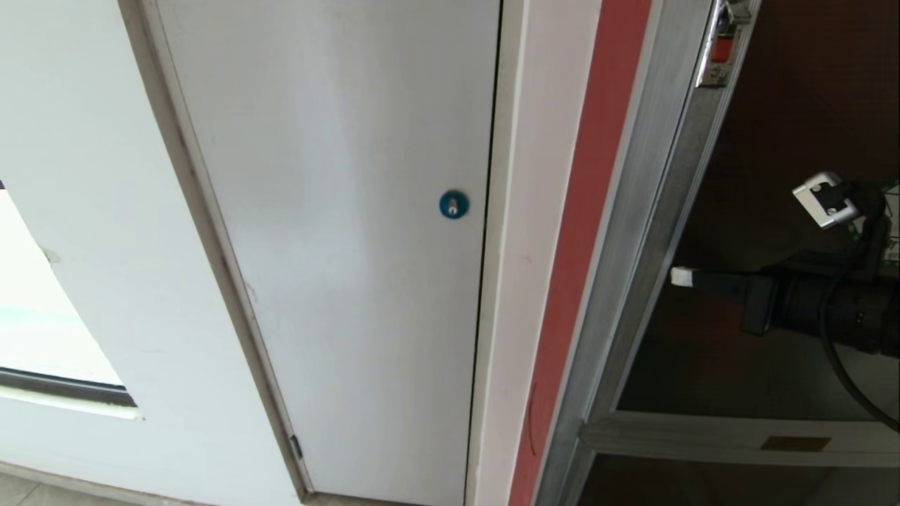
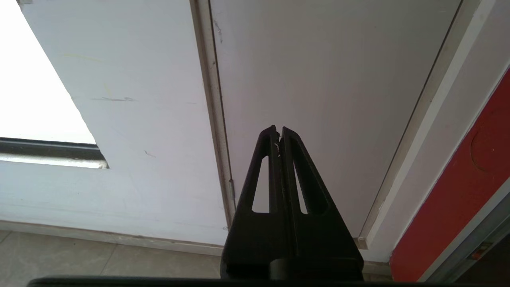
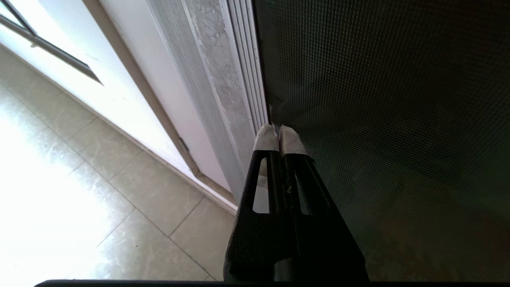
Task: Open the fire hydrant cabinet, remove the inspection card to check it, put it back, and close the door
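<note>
Door (image 1: pixel 794 232) of the fire hydrant cabinet (image 1: pixel 633 232) sits at three o'clock in the head view, dark glass in its silver frame, red latch (image 1: pixel 722 50) up at one o'clock, and it looks shut! Right pincer (image 3: pixel 277 130), clenched and empty, has its white-taped tips at the glass edge by the frame. Left pincer (image 2: pixel 278 131), clenched too, idles before the white panel (image 1: pixel 337 211) with the blue lock (image 1: pixel 453 204). No card in sight; opening, checking, returning and closing all look still ahead.
</note>
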